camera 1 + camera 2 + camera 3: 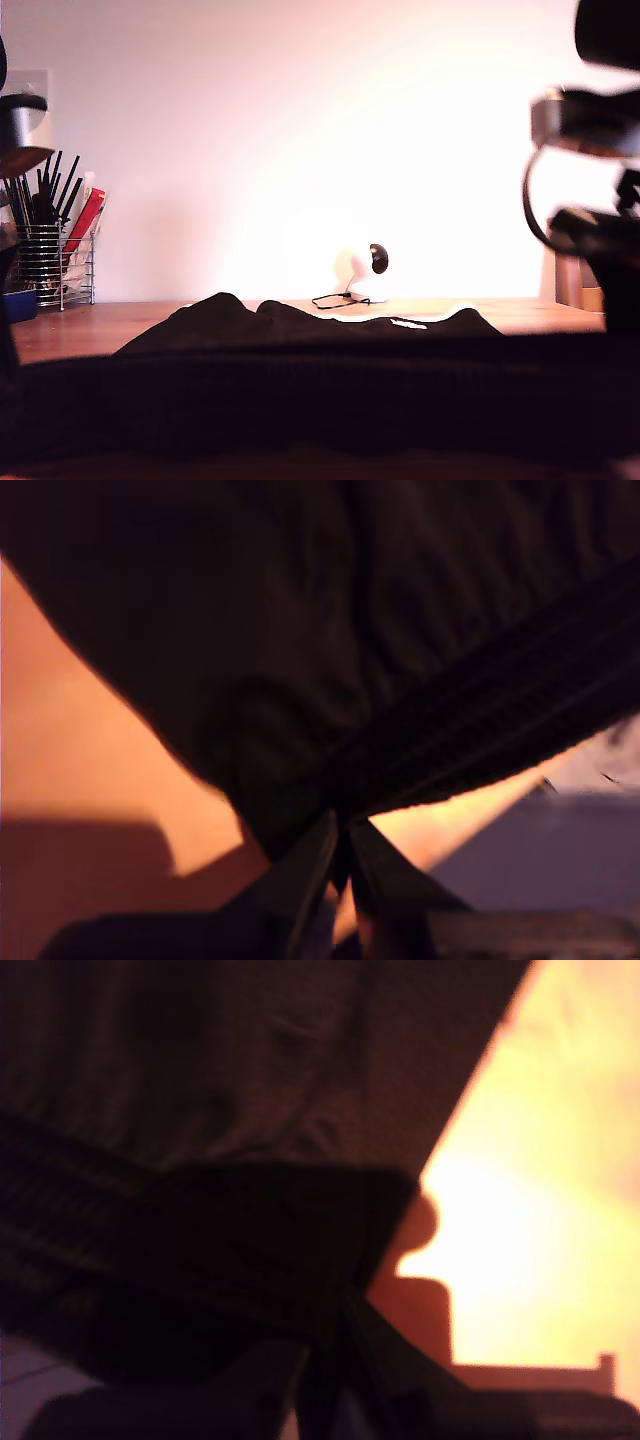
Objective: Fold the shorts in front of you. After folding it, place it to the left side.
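Observation:
The black shorts (320, 385) stretch across the wooden table (555, 315). Their ribbed waistband forms a dark band across the front of the exterior view, and a thin white trim (405, 322) shows at the far edge. In the first wrist view, my first gripper (342, 848) is shut on a corner of the shorts (300, 630), just below the ribbed waistband (480, 730). My second gripper (335, 1325) is likewise shut on the shorts (220, 1090), at the end of the waistband (100, 1210). The pinched cloth hangs above the table in both wrist views.
A wire basket (55, 255) of black and red utensils stands at the exterior view's back left. A small white round device (362, 268) with a cable sits behind the shorts. One dark arm (20, 130) shows at the exterior view's left edge, another arm (595, 200) at its right edge.

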